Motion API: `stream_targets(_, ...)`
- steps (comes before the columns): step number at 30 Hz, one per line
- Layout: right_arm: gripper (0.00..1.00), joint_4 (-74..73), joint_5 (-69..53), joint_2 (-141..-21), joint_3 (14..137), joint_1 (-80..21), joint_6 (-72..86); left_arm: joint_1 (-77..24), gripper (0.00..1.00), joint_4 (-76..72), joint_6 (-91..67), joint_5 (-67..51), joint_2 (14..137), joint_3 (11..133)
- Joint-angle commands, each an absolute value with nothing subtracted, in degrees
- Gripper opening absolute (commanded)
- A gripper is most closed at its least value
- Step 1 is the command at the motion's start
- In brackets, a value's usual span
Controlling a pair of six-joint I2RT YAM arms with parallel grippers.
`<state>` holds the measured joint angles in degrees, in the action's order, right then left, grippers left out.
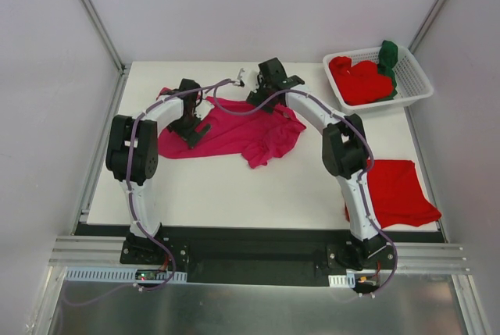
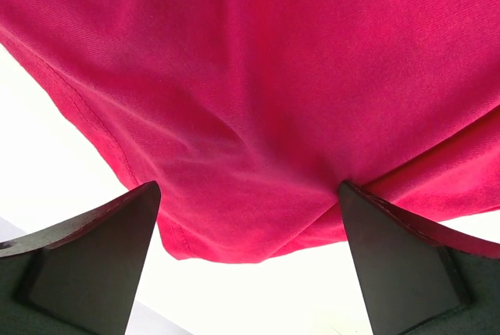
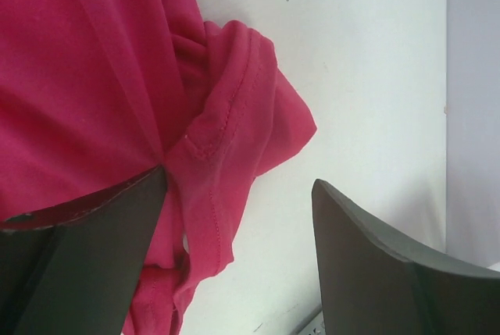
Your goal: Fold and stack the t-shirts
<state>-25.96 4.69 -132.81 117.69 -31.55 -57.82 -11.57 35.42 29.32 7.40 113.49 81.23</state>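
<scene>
Left gripper (image 2: 246,194), right gripper (image 3: 238,180) — jaws wide — over crumpled magenta t-shirt (image 1: 226,133).

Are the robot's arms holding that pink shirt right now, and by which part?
Nothing is held. The left end effector and right end effector are both open over the pink shirt: left at a hemmed edge, right beside a bunched fold.

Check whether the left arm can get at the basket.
Probably not. The basket sits at the far right corner of the table, the left gripper is open over the pink shirt on the left, and the right arm stretches between them.
</scene>
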Motion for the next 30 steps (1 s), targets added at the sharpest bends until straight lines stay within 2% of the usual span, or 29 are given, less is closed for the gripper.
stream_targets(1,0.78,-26.0,1.3,-130.4,119.8,-30.1,-56.5,-11.8,0.99,37.4,29.0,6.6,111.4,80.2)
stream_targets(8,0.79,-27.2,2.8,-134.2,120.9,-29.4,-57.6,-12.3,0.99,37.5,28.4,5.6,111.9,79.3)
stream_targets(15,0.79,-23.4,5.7,-135.7,120.3,-29.3,-56.1,-13.6,0.99,37.9,28.7,4.7,109.1,73.1)
stream_targets(24,0.82,-32.8,-5.8,-129.2,123.0,-28.6,-56.3,-13.7,0.99,38.8,28.2,4.6,108.3,72.1)
stream_targets(30,0.83,-30.4,-7.6,-124.5,121.4,-28.0,-55.9,-13.8,0.99,39.1,29.0,5.3,107.8,71.8)
